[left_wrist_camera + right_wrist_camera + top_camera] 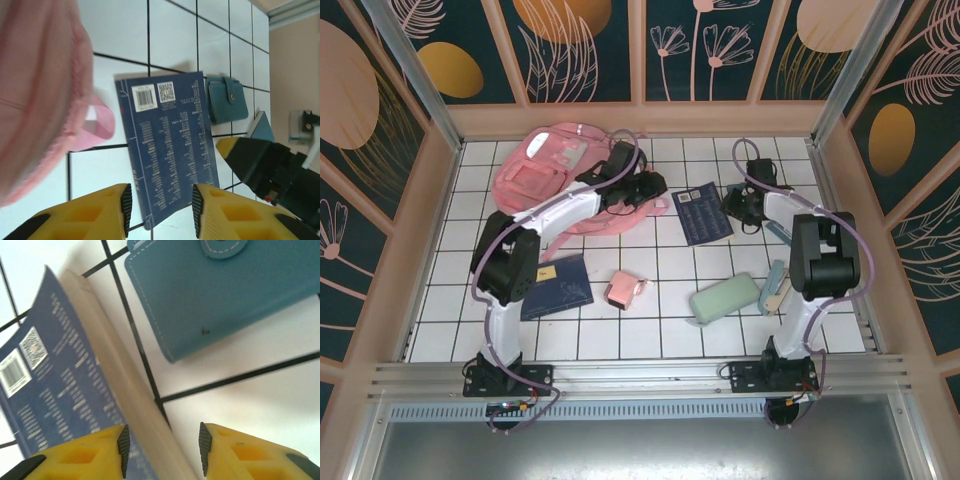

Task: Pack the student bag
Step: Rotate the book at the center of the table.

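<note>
Altogether one student bag (535, 170), two blue books (702, 212) (555, 285)

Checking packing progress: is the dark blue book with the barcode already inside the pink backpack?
No, the dark blue book lies out on the white tiles beside the pink backpack.

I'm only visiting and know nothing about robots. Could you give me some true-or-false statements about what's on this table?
1. The pink backpack lies at the far left of the table. True.
2. The teal wallet is inside the backpack. False: it lies on the tiles beside the dark blue book.
3. That book shows a barcode. True.
4. The green pencil case sits on the backpack. False: it lies on the tiles at the near right.
</note>
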Controlling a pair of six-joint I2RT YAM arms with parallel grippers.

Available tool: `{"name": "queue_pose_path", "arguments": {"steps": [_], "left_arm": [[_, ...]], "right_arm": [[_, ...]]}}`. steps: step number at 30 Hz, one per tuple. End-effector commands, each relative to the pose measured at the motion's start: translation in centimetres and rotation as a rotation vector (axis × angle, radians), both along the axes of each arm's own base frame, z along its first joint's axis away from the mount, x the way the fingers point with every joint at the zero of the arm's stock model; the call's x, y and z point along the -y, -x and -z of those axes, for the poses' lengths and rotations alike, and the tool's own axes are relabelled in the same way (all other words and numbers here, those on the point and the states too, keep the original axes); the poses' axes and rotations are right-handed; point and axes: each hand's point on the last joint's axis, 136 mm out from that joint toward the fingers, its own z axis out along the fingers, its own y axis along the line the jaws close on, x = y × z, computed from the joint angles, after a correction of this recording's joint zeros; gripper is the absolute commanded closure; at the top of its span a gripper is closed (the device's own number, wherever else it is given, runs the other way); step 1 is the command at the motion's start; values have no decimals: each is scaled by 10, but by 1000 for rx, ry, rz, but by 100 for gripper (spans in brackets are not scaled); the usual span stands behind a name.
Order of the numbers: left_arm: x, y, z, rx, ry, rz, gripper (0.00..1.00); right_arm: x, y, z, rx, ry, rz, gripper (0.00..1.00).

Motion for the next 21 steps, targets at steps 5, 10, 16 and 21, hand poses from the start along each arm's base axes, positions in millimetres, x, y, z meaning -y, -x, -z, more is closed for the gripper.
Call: {"name": "queue_pose_path", "arguments": {"steps": [5,10,16,21], "left_arm": [[32,1,44,-113,51,13,61],[37,5,68,-150,30,30,60],[36,10,87,-180,4,46,59],[34,14,102,-209,-11,53,59]], "right_arm": [[-8,-1,25,-46,-46,-27,57],[-30,11,22,-57,-101,-68,62],[-58,28,20,-75,-140,-112,65],[-85,41,20,-93,-190,-150,65]]}}
